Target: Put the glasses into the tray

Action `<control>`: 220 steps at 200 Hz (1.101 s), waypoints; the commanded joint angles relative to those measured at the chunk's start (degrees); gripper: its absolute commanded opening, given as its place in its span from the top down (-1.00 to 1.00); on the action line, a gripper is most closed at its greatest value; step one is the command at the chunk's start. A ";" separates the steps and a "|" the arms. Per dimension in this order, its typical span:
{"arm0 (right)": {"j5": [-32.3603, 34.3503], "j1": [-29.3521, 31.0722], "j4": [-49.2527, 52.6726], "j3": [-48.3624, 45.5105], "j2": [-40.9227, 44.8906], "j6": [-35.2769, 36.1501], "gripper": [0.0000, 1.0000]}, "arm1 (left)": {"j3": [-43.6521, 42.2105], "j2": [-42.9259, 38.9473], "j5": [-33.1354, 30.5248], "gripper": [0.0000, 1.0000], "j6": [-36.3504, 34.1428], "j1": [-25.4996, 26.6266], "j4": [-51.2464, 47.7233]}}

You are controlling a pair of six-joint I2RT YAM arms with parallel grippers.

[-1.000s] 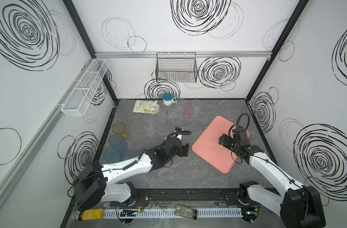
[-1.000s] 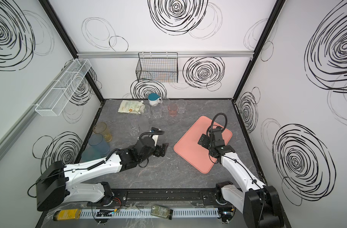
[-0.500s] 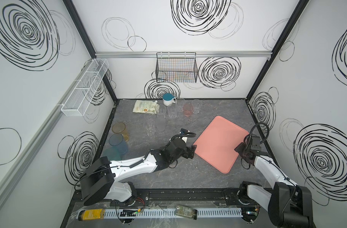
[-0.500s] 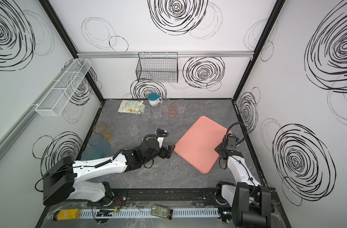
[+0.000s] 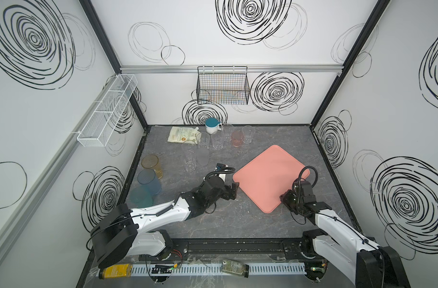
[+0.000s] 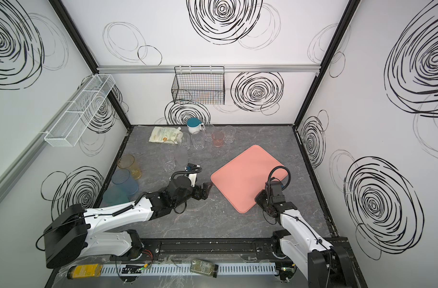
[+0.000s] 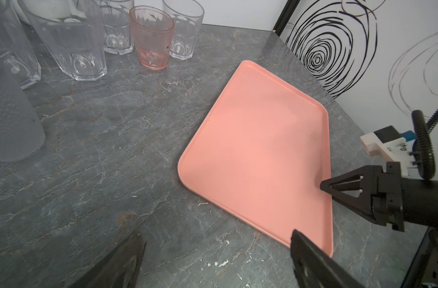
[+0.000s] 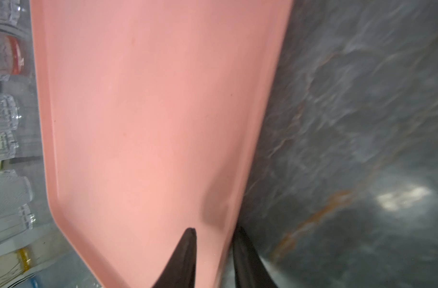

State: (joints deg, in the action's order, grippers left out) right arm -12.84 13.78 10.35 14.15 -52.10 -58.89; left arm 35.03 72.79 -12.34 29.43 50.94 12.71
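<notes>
With the right gripper (image 8: 215, 230) astride the rim of the flat salmon-pink tray (image 5: 267, 174) — clamped or not, we cannot tell — we'd pinch squarely; the left gripper (image 7: 218, 237) gapes empty.

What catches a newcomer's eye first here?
The salmon-pink tray lies bare right of centre, the right gripper astride its near rim. The left gripper hangs open off its left corner. Clear tumblers and a pink tumbler crowd the back; amber, blue and teal tumblers line the left edge.

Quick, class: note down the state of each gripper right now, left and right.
Left gripper: open, holding nothing.
Right gripper: closed on the rim of the tray, one finger on each side.
</notes>
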 commanded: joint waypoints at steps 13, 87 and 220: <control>5.87 14.33 -3.69 3.09 -0.45 -13.64 0.24 | -0.22 -0.38 0.48 -0.92 1.51 -0.40 3.20; 1.37 7.32 4.75 16.47 -4.70 11.80 -0.20 | 3.21 7.27 1.05 -0.94 3.01 2.05 7.66; 4.25 -19.71 0.18 26.09 -36.80 24.01 -0.25 | 14.38 30.39 13.24 -0.91 3.96 9.27 10.54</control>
State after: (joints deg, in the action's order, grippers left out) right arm -11.86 -6.02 9.45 41.82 -87.99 -35.75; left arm 53.87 104.40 -3.60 30.76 60.73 18.72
